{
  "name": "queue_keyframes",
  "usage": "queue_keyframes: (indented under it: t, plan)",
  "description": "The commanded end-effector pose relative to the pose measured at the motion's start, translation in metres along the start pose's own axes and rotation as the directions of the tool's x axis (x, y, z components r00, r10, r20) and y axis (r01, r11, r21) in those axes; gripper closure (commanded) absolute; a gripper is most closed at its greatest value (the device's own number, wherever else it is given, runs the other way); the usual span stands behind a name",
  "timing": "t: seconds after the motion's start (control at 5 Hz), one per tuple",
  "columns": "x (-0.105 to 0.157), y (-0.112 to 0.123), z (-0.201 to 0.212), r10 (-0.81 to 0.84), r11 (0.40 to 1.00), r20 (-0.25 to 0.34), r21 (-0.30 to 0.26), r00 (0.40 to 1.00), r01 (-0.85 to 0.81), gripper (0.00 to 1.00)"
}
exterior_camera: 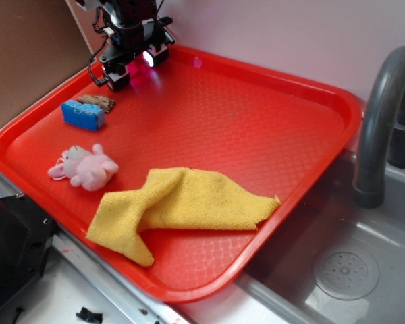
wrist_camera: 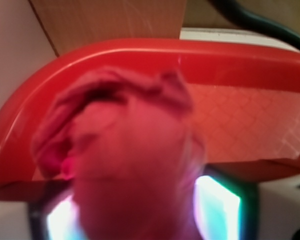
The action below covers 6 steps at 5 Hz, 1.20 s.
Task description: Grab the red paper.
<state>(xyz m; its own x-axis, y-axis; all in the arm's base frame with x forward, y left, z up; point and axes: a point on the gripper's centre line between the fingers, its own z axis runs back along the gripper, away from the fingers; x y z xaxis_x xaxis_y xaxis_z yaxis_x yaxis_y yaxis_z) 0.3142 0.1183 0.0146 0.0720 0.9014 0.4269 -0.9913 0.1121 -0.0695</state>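
at the tray's [exterior_camera: 337, 101] far left corner, the fingers [exterior_camera: 136, 66] pinch the red paper [wrist_camera: 125, 155], which bulges between them.

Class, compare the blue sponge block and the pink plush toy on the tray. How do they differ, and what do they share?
The blue sponge block is boxy with flat faces; the pink plush toy is rounded and fuzzy. The sponge block lies nearer the hand, the plush toy nearer the yellow cloth. Both are small and rest on the red tray.

Red paper [wrist_camera: 125, 160] blurred, between the gripper fingers [exterior_camera: 136, 67].
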Motion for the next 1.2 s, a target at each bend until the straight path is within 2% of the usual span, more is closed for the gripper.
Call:
queue_keyframes:
  t: [0.0, 0.2, 0.4, 0.6, 0.8, 1.0]
  plan:
    - [0.013, 0.01, 0.022, -0.031, 0.999, 0.029, -0.039, 0.999, 0.032, 1.0]
    - [0.01, 0.012, 0.038, -0.128, 0.99, 0.003, -0.052, 0.992, 0.128, 1.0]
    - [-0.001, 0.021, 0.077, -0.282, 0.956, -0.069, -0.106, 0.957, 0.274, 1.0]
    - [-0.014, 0.035, 0.118, -0.457, 0.886, -0.233, -0.202, 0.858, 0.417, 1.0]
    - [-0.027, 0.053, 0.157, -0.633, 0.773, -0.335, -0.317, 0.698, 0.549, 1.0]
    - [-0.038, 0.075, 0.194, -0.772, 0.635, -0.3, -0.404, 0.561, 0.658, 1.0]
